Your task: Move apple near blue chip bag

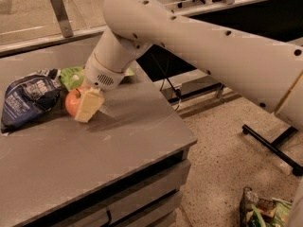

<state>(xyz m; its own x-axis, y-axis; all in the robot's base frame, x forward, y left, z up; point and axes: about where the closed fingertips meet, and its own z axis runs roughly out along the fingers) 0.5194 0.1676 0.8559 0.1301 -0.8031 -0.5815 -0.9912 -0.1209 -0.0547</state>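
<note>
The red-orange apple (72, 101) sits at the left of the grey table (123, 141), just right of the dark navy-blue chip bag (28, 98) and almost touching it. My gripper (79, 106) reaches down from the big white arm and is shut on the apple. One cream finger (89, 105) covers the apple's right side; the other finger is hidden behind the apple. The apple looks to be at or just above the table top.
A bright green snack bag (71, 75) lies just behind the apple. The table's right edge (189, 136) drops to a speckled floor. A black wheeled stand leg (272, 145) and a basket of items (262, 212) are on the floor. A glass rail runs behind the table.
</note>
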